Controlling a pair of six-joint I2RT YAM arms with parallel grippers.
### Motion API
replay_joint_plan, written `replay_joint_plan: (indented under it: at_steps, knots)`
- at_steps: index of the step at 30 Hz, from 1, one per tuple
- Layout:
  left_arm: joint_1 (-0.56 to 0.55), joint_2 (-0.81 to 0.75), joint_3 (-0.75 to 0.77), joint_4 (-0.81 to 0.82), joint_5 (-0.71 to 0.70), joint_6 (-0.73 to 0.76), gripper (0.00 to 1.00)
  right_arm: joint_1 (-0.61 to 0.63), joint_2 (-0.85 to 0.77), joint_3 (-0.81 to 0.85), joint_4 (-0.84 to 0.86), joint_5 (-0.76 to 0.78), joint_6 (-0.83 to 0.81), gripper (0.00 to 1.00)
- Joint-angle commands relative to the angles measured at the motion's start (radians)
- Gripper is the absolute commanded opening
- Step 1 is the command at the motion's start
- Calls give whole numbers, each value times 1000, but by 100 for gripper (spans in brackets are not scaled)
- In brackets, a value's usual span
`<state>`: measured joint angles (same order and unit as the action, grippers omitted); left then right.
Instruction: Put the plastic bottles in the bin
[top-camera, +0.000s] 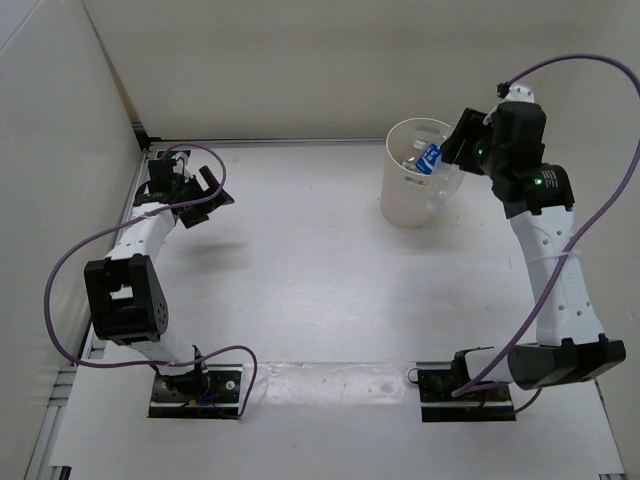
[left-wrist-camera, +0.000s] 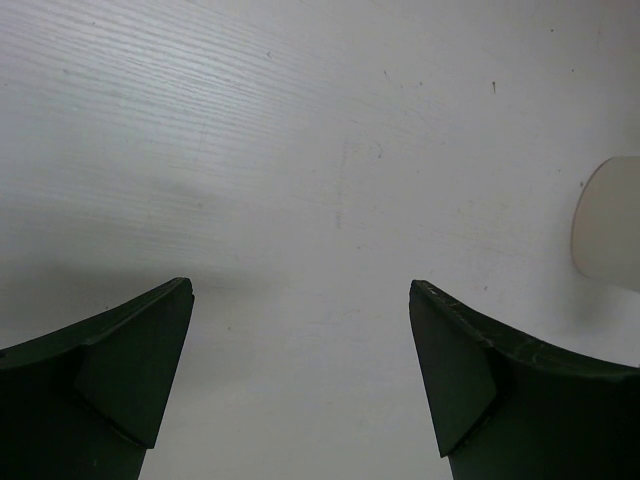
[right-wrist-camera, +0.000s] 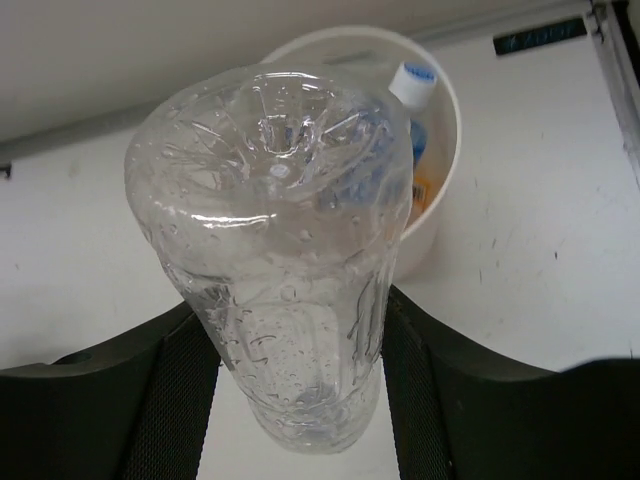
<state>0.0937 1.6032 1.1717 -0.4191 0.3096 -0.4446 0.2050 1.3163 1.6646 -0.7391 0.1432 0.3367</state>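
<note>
The bin (top-camera: 405, 200) is a tall white bucket at the back right of the table. My right gripper (top-camera: 455, 142) hangs at its right rim. In the right wrist view this gripper (right-wrist-camera: 295, 330) is shut on a clear label-less bottle (right-wrist-camera: 285, 200), base toward the camera, with the bin (right-wrist-camera: 418, 250) behind it. Inside the bin lie a blue-labelled bottle with a white cap (right-wrist-camera: 412, 85), also visible in the top view (top-camera: 428, 158), and a bit of orange (right-wrist-camera: 427, 190). My left gripper (top-camera: 195, 192) is open and empty at the far left, over bare table (left-wrist-camera: 300, 300).
White walls enclose the table at the left and back. A grey rail (top-camera: 270, 142) runs along the back edge. Purple cables loop off both arms. The bin's side (left-wrist-camera: 610, 225) shows at the right edge of the left wrist view.
</note>
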Motion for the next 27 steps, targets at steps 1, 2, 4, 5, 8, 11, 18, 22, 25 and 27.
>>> replay_joint_plan:
  at_steps: [1, 2, 4, 5, 8, 11, 18, 22, 25, 27]
  knots:
    - [31, -6, 25, 46, 58, -39, 100, -38, 82, 88, 135, -62, 5, 0]
    - [34, -6, 22, 46, 63, -42, 100, -45, 98, 102, 142, -44, 22, 0]
    - [37, -12, 17, 52, 66, -42, 100, -65, 145, 130, 187, -47, 42, 0]
    - [40, -9, 14, 57, 72, -42, 100, -67, 152, 139, 255, -48, 76, 0]
    - [41, -15, 8, 66, 79, -37, 100, -87, 196, 150, 367, -42, 134, 0]
    - [46, -19, -3, 75, 82, -37, 100, -73, 257, 168, 435, 39, 130, 0]
    - [55, -25, -29, 114, 97, -51, 100, -39, 426, 315, 439, 160, 130, 0]
    - [75, -31, -35, 121, 98, -48, 100, -12, 468, 330, 397, 213, 104, 7]
    - [77, -34, -38, 132, 102, -52, 100, -6, 478, 337, 330, 205, 128, 16]
    - [74, -31, -44, 140, 98, -55, 100, 14, 483, 334, 305, 197, 119, 17]
